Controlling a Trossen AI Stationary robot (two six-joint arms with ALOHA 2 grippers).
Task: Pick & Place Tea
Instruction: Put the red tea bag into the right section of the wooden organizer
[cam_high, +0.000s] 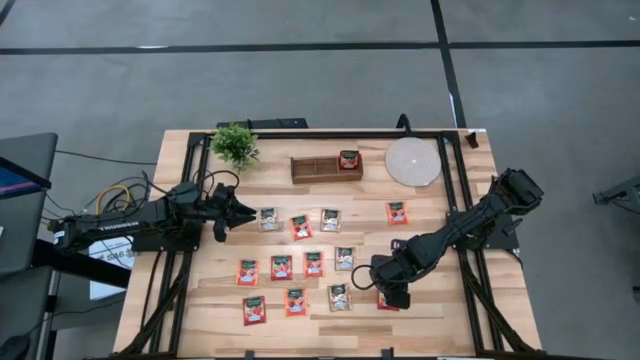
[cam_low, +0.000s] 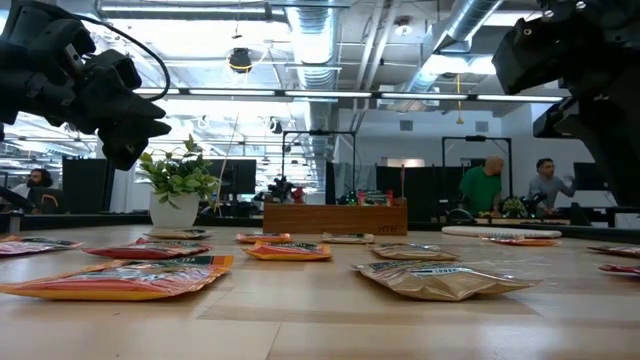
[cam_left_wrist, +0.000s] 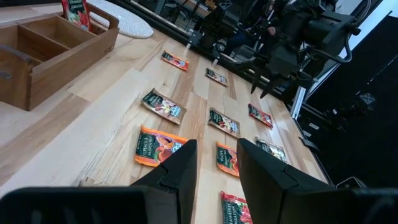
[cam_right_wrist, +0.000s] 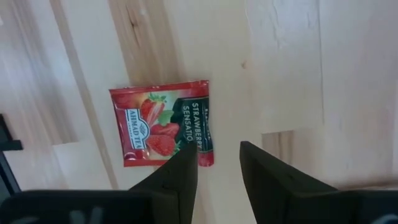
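Right gripper: fingers parted, nothing held — poised above red sachet to straddle it.
Left gripper: parted, empty, waiting.

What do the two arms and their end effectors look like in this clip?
Both arms are dark, nearly black, and jointed. The left arm carries pale lettering along its side, with yellow and orange cables behind its base. The left end effector and right end effector each end in two flat, dark, angular fingers.

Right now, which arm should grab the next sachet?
Probably the right. The right gripper hangs open just above a red sachet near the table's front right. The left gripper waits open at the left edge, over no sachet. One sachet already stands in the tray.
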